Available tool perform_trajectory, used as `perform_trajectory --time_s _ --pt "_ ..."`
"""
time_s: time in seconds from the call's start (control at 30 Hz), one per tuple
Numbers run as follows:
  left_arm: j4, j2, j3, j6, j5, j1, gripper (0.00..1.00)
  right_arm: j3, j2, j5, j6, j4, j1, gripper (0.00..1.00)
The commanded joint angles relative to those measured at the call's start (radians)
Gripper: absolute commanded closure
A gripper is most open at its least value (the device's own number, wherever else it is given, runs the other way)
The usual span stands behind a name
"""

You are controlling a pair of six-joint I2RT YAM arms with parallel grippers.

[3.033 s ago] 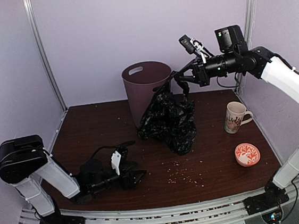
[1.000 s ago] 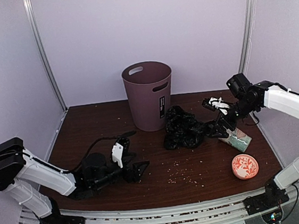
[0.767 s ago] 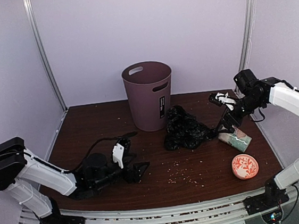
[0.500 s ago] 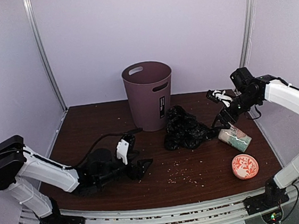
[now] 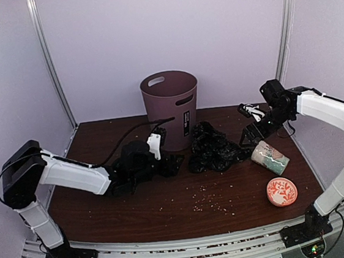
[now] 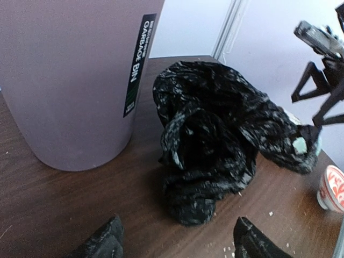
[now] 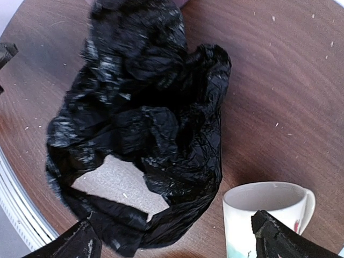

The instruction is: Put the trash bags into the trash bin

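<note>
Left fingers (image 6: pixel 102 244) and right fingers (image 7: pixel 279 236) gape wide, seemingly empty, flanking trash bags (image 5: pixel 214 149).

The trash bags (image 5: pixel 214 147) are glossy crinkled plastic, the trash bin (image 5: pixel 170 114) matt plastic.

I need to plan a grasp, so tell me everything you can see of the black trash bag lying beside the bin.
The black trash bag is thin, glossy, crinkled plastic, crumpled into a loose low heap with deep folds and one open loop. It lies on the wooden table beside the trash bin, outside it. One end reaches the tipped mug; whether they touch is unclear. The left end effector and the right end effector stand open near it, neither gripping it.
</note>
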Motion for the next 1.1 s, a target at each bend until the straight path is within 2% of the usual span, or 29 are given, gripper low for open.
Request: perform_trajectory --time_s 0.0,0.23,0.47,0.53,0.7,0.8,0.83,1.07 --pt "0.012 0.170 0.178 -0.027 0.038 0.037 0.30 -0.009 0.050 -0.017 0.046 0.010 -0.011 0.03" --pt "-0.010 0.404 0.445 -0.038 0.075 0.054 0.33 -0.034 0.089 -0.091 0.041 -0.005 -0.010 0.04" --pt "0.015 0.554 0.587 -0.068 0.034 0.053 0.35 -0.019 0.144 -0.173 0.028 -0.033 -0.007 0.04" --pt "0.046 0.570 0.590 -0.057 0.049 0.053 0.42 -0.024 0.138 -0.177 0.026 -0.036 0.000 0.03" --pt "0.179 0.528 0.493 -0.003 0.099 0.038 0.77 -0.050 0.131 -0.212 0.030 -0.030 0.017 0.05" --pt "0.271 0.449 0.360 0.050 0.094 0.023 0.97 -0.051 0.150 -0.234 0.040 -0.020 0.017 0.18" --pt "0.295 0.414 0.318 0.066 0.090 0.017 1.00 -0.047 0.160 -0.238 0.039 -0.019 0.017 0.24" --pt "0.359 0.110 -0.012 0.175 0.055 0.002 1.00 0.006 0.173 -0.273 0.005 -0.022 0.022 0.75"
